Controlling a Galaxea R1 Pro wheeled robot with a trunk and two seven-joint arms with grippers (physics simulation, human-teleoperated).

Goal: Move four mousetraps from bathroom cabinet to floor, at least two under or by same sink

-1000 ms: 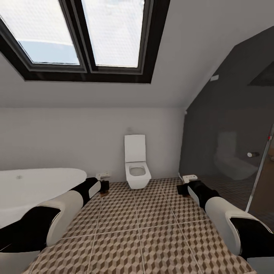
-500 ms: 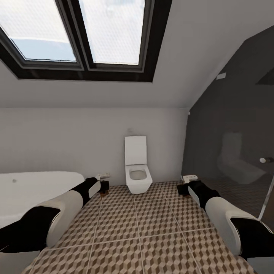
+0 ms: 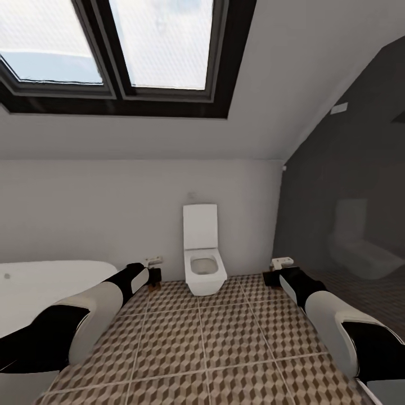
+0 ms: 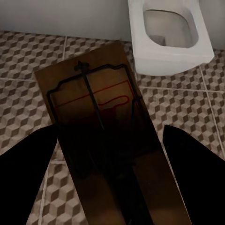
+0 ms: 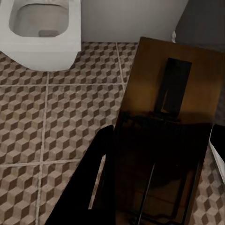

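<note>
Two flat wooden mousetraps [image 4: 101,136] [image 5: 171,131], one gripped per end effector [image 3: 153,274] [image 3: 275,274].

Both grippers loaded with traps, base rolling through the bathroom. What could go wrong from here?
1. The sink is not in sight ahead; dropping by the toilet would likely miss the sink condition.
2. The mousetrap in the left gripper sticks far past the fingers, so a jolt might shift it.
3. The right gripper carries its mousetrap near the dark wall; turning could clip it.
</note>
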